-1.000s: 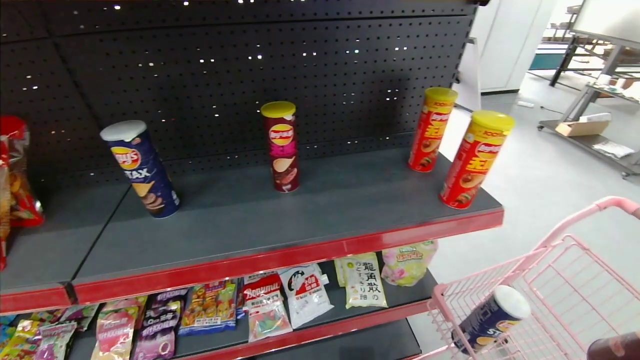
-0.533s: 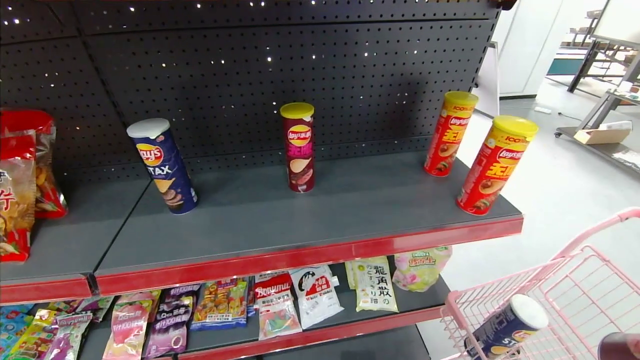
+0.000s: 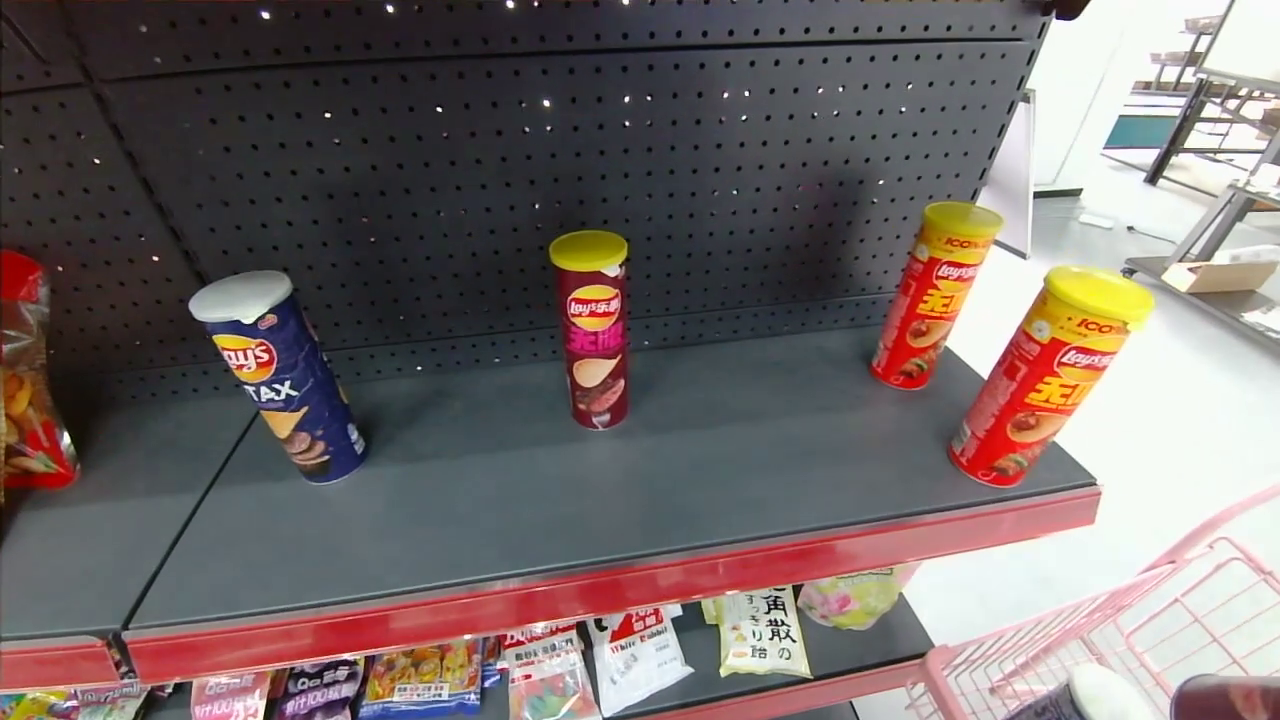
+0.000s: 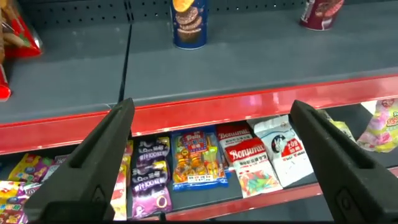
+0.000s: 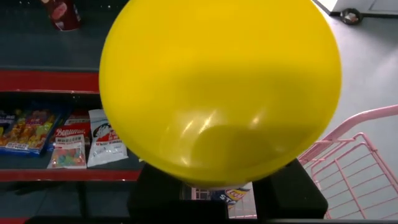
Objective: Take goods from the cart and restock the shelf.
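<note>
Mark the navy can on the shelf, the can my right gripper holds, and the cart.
navy can (image 3: 285,390): head view, label at mid-body.
held can (image 5: 221,87): right wrist view, centre of its yellow lid.
cart (image 3: 938,672): head view, near corner of pink rim.

Left pincer (image 4: 211,104): matte dark grey throughout. Ends in two long wedge-shaped fingers (image 4: 93,162), broad at the lower left and lower right corners of the frame and narrowing to blunt tips near mid-height. Shows flat, smooth faces, each with a straight ridge line running tip to base and a slightly paler sheen on the outer slope. Right pincer (image 5: 224,190): black and blocky, with squared shoulders along the lower edge of the frame, either side of centre. Too dark there to make out seams or fasteners.
</note>
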`<state>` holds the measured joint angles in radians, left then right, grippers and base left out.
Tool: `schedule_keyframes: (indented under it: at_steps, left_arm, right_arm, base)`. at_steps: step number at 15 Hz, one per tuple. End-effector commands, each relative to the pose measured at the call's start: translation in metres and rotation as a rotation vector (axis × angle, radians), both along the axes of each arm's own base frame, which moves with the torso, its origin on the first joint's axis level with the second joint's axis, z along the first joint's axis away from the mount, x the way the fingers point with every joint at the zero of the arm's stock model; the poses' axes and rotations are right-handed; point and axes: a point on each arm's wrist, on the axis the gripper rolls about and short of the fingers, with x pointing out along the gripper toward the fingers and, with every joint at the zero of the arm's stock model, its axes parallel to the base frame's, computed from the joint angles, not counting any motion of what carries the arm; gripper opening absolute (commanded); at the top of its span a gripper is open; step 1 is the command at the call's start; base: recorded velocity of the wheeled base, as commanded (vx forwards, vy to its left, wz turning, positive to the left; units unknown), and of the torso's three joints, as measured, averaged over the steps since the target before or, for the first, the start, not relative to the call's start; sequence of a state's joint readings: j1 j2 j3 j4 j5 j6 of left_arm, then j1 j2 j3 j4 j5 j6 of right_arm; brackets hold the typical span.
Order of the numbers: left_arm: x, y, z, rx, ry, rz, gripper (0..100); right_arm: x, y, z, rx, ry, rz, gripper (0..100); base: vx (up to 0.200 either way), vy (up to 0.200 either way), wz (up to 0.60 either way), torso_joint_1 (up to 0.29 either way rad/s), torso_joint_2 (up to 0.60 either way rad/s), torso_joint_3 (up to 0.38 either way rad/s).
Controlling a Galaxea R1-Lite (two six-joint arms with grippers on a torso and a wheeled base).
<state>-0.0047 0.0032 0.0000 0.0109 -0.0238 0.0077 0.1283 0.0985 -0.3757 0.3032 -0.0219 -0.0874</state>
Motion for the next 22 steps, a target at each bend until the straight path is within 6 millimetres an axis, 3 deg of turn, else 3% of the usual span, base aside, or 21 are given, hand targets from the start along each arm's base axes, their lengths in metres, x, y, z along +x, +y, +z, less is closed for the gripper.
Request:
schedule_keyframes:
  at_steps: [1,6,10,11,12,13,14,18,21,22]
  left_arm:
    - [0.000,0.000,0.000,0.002,0.003,-0.001,100]
    - [0.001,-0.002,0.002,0.050,0.019,-0.092,100]
    - [0.001,-0.002,0.002,0.068,0.014,-0.111,100]
    - [-0.003,-0.003,0.027,0.049,-0.042,-0.129,100]
    - [0.013,-0.003,0.093,-0.021,0.011,-0.137,100]
    - [0.032,-0.003,0.123,-0.092,0.052,-0.146,100]
    - [0.063,-0.006,0.149,-0.073,0.085,-0.206,100]
    - [0.159,-0.022,0.143,0.093,0.264,-0.370,100]
    - [0.200,-0.045,0.142,0.055,0.264,-0.706,100]
    - [0.205,-0.049,0.141,0.059,0.267,-0.744,100]
  right_arm:
    - [0.004,0.000,-0.006,0.010,0.018,-0.009,0]
    - [0.012,0.001,-0.018,0.010,0.007,-0.039,0]
    - [0.017,0.001,-0.005,0.009,0.022,-0.056,0]
    - [0.016,0.001,-0.006,0.010,0.021,-0.055,0]
    - [0.014,0.001,-0.008,0.010,0.009,-0.053,0]
    - [0.012,0.001,-0.011,0.012,-0.002,-0.047,0]
    - [0.012,0.001,-0.017,0.017,0.005,-0.046,0]
    - [0.016,0.002,-0.028,0.038,0.043,-0.006,0]
    - [0.016,0.002,-0.028,0.041,0.043,-0.006,0]
    - [0.016,0.002,-0.028,0.042,0.043,-0.006,0]
  base:
    - [0.000,0.000,0.00,0.000,0.00,0.000]
    - [0.000,0.000,0.00,0.000,0.00,0.000]
    - [0.000,0.000,0.00,0.000,0.00,0.000]
    - [0.000,0.000,0.00,0.000,0.00,0.000]
    - [0.000,0.000,0.00,0.000,0.00,0.000]
    - [0.000,0.000,0.00,0.000,0.00,0.000]
    - [0.000,0.000,0.00,0.000,0.00,0.000]
    - [0.000,0.000,0.00,0.000,0.00,0.000]
    - [0.000,0.000,0.00,0.000,0.00,0.000]
    - [0.000,0.000,0.00,0.000,0.00,0.000]
